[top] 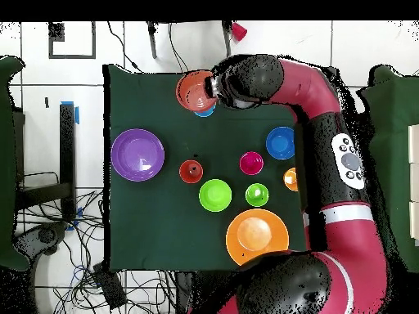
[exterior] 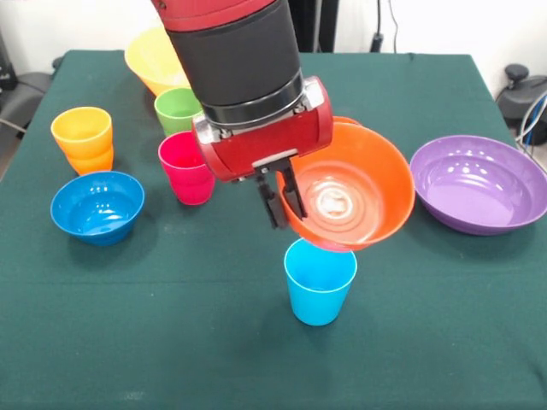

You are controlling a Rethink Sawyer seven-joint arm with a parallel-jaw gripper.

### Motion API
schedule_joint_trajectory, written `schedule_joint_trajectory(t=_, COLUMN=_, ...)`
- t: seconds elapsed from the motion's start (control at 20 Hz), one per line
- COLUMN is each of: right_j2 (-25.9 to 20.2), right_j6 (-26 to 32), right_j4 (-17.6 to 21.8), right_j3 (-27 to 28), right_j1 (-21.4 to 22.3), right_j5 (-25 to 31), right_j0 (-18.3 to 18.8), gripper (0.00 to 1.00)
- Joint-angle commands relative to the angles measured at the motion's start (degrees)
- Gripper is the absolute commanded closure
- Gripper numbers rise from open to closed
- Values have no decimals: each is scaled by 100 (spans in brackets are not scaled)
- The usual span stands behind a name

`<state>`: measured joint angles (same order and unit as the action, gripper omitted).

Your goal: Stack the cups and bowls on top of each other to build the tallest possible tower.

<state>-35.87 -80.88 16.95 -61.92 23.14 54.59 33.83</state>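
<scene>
My gripper (exterior: 284,198) is shut on the near-left rim of the orange bowl (exterior: 355,184) and holds it tilted in the air. The bowl's underside hangs just above the light blue cup (exterior: 319,290), which stands upright near the table's front; I cannot tell if they touch. In the overhead view the gripper (top: 214,86) holds the orange bowl (top: 195,88) over the light blue cup (top: 205,110), which peeks out beneath it. The purple bowl (exterior: 479,184) lies to the right. The magenta cup (exterior: 185,166) and green cup (exterior: 177,109) stand left of the arm.
The blue bowl (exterior: 97,205) and a yellow-orange cup (exterior: 83,137), seemingly nested in an orange one, stand at the left. The yellow bowl (exterior: 154,58) is at the far left. The overhead view also shows a light green bowl (top: 214,195) and a small red-orange vessel (top: 191,171).
</scene>
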Motion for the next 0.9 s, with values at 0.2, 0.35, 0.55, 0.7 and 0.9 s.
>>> schedule_joint_trajectory(t=0.2, right_j2=-386, right_j6=232, right_j4=-469, right_j3=-450, right_j1=-401, right_j5=-118, right_j0=124, gripper=100)
schedule_joint_trajectory(t=0.35, right_j2=-489, right_j6=360, right_j4=-600, right_j3=-497, right_j1=-473, right_j5=-105, right_j0=200, gripper=100)
schedule_joint_trajectory(t=0.55, right_j2=-507, right_j6=544, right_j4=-596, right_j3=-386, right_j1=-537, right_j5=-3, right_j0=215, gripper=100)
schedule_joint_trajectory(t=0.7, right_j2=-489, right_j6=746, right_j4=-528, right_j3=-75, right_j1=-632, right_j5=180, right_j0=157, gripper=100)
schedule_joint_trajectory(t=0.9, right_j2=-550, right_j6=998, right_j4=-510, right_j3=358, right_j1=-825, right_j5=588, right_j0=102, gripper=100)
